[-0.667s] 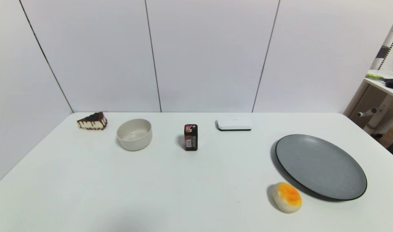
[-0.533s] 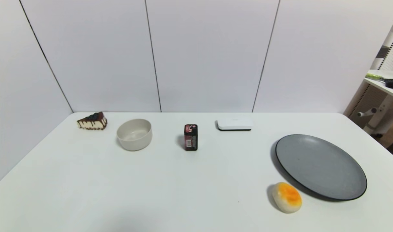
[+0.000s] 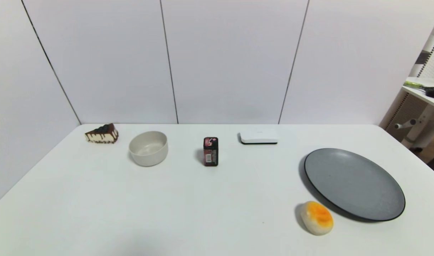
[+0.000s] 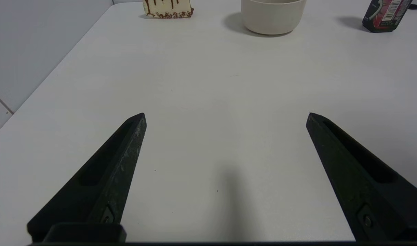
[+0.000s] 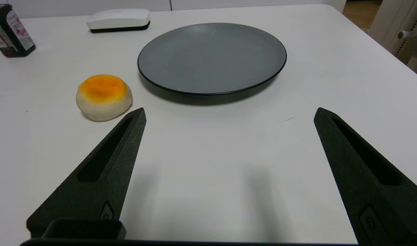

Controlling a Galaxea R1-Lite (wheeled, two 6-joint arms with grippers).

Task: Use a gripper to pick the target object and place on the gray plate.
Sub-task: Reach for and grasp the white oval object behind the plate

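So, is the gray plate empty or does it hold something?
Empty. The gray plate shows only bare surface; the white box lies apart on the table.

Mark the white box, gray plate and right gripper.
white box (image 3: pixel 258 136), head view, top face.
gray plate (image 3: pixel 355 185), head view, bare centre.
right gripper (image 5: pixel 229 114), right wrist view, midway between fingertips.

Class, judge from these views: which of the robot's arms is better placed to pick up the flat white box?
Probably the right. The right gripper, open, faces the white box and gray plate. The left gripper, also open, faces the cake slice and beige bowl.
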